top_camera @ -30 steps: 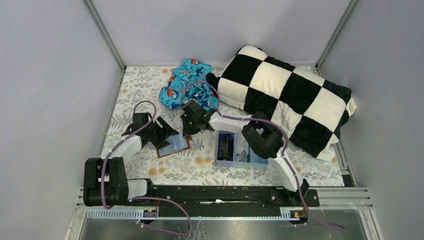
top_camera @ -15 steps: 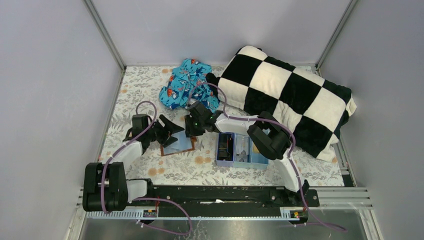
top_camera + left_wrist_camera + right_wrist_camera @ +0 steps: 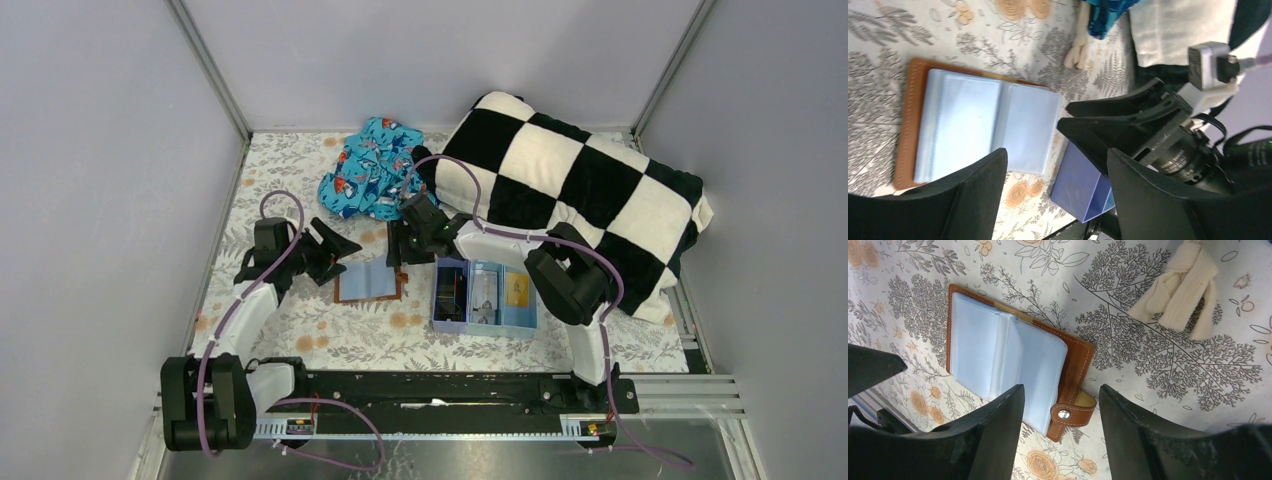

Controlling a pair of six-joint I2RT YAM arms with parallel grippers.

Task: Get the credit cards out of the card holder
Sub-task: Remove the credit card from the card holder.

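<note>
The card holder [image 3: 370, 282] lies open and flat on the floral cloth, brown leather outside, pale blue sleeves up. In the left wrist view the card holder [image 3: 983, 127] shows no card in its sleeves. Its clasp tab [image 3: 1073, 414] sticks out on the side nearest my right gripper. My left gripper [image 3: 332, 252] hangs open just left of the holder, and my right gripper [image 3: 402, 248] hangs open just above its right edge; neither touches it. An orange-gold credit card [image 3: 517, 290] and a dark credit card [image 3: 450, 290] lie in the tray. Both wrist views show open jaws, left gripper [image 3: 1055, 157], right gripper [image 3: 1060, 390].
A light blue three-compartment tray [image 3: 484, 324] stands right of the holder. A black-and-white checked blanket [image 3: 570, 190] fills the back right. A blue patterned cloth [image 3: 372, 170] lies at the back, with a white fabric tie [image 3: 1183, 285] near it. Grey walls close in the table.
My right gripper went from shut to open and let go of the card holder, which now lies flat further right. Both grippers drew apart, and the orange-gold card shows in the tray.
</note>
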